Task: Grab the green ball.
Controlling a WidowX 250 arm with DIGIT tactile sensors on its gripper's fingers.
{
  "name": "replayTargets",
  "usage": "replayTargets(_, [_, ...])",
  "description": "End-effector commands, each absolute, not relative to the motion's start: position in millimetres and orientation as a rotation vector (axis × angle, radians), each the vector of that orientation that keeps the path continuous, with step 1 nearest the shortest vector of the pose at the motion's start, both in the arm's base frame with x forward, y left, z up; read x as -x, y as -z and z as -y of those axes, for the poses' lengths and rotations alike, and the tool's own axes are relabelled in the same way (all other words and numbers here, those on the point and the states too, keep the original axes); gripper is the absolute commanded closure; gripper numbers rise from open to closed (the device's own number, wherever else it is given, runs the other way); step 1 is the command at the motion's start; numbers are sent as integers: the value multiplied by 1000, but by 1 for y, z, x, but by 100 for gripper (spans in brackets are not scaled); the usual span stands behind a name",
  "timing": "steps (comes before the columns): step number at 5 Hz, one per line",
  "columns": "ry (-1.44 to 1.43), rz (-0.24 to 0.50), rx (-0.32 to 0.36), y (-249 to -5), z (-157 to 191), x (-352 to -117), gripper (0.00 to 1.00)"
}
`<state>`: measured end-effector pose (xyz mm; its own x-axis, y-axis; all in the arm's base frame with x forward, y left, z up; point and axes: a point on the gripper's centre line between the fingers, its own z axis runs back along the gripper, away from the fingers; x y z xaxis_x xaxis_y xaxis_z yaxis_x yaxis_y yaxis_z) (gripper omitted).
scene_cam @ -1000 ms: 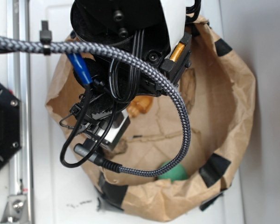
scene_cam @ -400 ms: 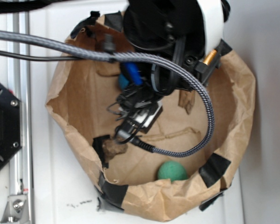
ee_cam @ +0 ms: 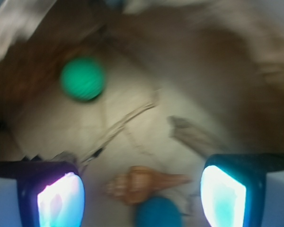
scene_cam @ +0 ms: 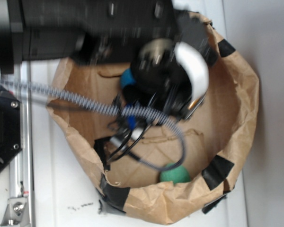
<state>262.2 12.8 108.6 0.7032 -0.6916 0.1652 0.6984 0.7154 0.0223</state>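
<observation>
Bright, even daylight in the exterior view, white table [scene_cam: 61, 189] nearly washed out. Heavy motion blur over the arm [scene_cam: 165, 80] and cable [scene_cam: 85, 101]; paper bag [scene_cam: 241, 94] rim sharp, soft shadow to its right. Wrist view blurred throughout, dim and brown toward the bag walls. Green ball [ee_cam: 83, 79] smeared at the edges. Finger pads [ee_cam: 223, 196] glowing pale blue with glare.
</observation>
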Motion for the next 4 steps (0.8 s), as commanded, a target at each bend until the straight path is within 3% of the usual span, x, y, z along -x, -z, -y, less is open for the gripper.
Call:
replayTargets(1, [865,189,57,-88,4,-274,0])
replayTargets(2, [888,232,153,-88,6,-286,0])
replayTargets(4, [1066,276,211,-89,25,-277,0])
